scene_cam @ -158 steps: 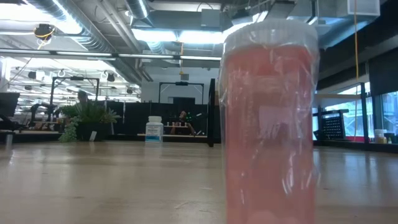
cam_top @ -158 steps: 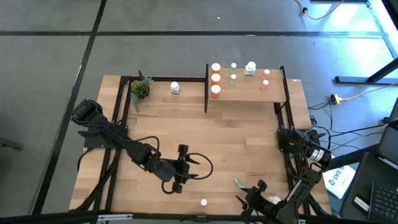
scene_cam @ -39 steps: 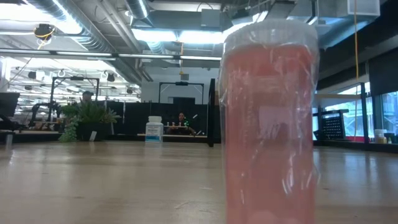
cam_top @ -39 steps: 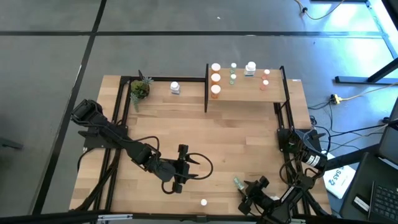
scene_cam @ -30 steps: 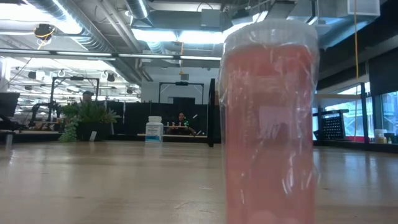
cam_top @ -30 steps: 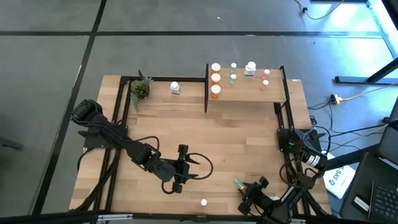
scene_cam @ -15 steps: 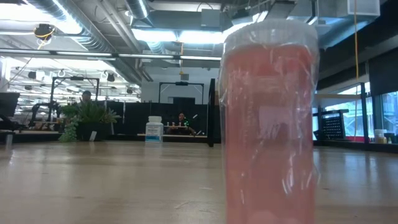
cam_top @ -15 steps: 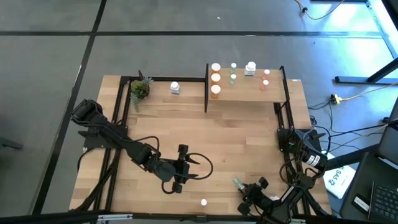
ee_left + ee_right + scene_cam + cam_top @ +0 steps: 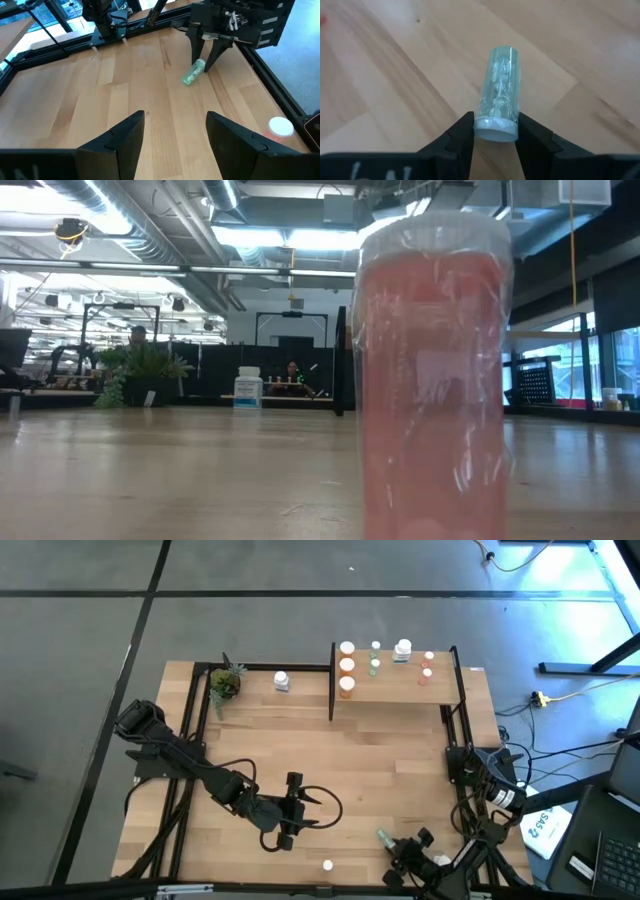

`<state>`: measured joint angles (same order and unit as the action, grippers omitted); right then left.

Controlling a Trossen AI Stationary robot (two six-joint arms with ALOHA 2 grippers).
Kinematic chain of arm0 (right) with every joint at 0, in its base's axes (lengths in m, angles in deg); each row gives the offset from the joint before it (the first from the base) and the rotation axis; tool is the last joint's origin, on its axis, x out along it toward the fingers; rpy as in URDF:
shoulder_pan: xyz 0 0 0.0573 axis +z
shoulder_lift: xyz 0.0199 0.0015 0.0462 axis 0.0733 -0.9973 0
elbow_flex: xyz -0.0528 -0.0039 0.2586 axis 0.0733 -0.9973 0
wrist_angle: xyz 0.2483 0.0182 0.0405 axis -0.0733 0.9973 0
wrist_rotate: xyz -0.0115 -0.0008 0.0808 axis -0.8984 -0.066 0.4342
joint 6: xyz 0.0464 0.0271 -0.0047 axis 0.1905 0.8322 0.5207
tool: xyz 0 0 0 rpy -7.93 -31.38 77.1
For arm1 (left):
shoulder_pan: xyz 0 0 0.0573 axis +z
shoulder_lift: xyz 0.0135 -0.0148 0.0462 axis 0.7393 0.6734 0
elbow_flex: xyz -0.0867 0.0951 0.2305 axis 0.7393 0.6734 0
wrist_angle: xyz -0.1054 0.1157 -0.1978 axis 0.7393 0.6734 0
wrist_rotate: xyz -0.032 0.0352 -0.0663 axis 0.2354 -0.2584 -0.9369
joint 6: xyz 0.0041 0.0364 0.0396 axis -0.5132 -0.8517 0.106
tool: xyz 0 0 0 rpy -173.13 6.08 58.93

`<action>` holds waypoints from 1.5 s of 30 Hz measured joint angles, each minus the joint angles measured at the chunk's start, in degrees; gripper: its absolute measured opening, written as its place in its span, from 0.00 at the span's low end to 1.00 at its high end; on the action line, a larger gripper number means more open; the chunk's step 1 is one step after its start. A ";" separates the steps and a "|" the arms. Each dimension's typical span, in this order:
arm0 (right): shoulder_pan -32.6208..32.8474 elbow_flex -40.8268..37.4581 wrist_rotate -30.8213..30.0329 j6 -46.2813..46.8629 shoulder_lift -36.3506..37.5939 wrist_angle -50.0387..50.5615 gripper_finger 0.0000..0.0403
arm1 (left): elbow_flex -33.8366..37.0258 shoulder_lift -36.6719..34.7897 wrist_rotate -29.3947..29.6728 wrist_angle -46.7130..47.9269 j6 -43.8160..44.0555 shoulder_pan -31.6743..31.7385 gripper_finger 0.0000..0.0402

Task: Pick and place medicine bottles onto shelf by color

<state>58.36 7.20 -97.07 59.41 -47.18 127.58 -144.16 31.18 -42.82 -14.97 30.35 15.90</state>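
Note:
A green medicine bottle (image 9: 501, 85) with a white cap lies near the table's near right edge, and my right gripper (image 9: 495, 134) is shut on it. In the high view the bottle (image 9: 383, 836) shows just left of that gripper (image 9: 394, 846). My left gripper (image 9: 175, 131) hangs open above the middle of the table (image 9: 308, 810), touching nothing. A pinkish bottle (image 9: 327, 865) stands upright on its base at the near edge, filling the low view (image 9: 435, 380). The shelf (image 9: 400, 688) at the far right carries orange, green, white and pinkish bottles. My right gripper pinches the green bottle's cap end (image 9: 495, 126) between its two fingers (image 9: 460, 135), one on each side. The fingers slant downward and lie along the bottle, which points away from them (image 9: 192, 74). Whether its bottom end rests on the table I cannot tell.
A white bottle (image 9: 281, 681) stands on the table left of the shelf, and a small potted plant (image 9: 225, 683) sits at the far left corner. Black frame rails run along the left (image 9: 190, 740) and right (image 9: 455, 730) sides. Bare wood lies between the arms.

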 joint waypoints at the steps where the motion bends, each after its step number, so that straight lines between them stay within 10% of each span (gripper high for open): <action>1: -0.08 0.22 0.08 -0.02 0.00 0.53 0.32 | 0.00 0.00 -0.01 0.00 0.00 0.00 0.51; 26: -4.70 12.16 6.58 -0.53 -0.07 18.77 0.32 | 0.00 0.00 0.00 0.00 0.00 -0.02 0.51; 45: -10.91 30.57 26.26 -25.99 -0.04 24.48 0.32 | 0.00 0.00 0.01 0.00 0.00 0.00 0.51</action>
<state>47.44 37.77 -70.81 33.43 -47.23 152.06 -144.16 31.18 -42.81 -14.97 30.35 15.90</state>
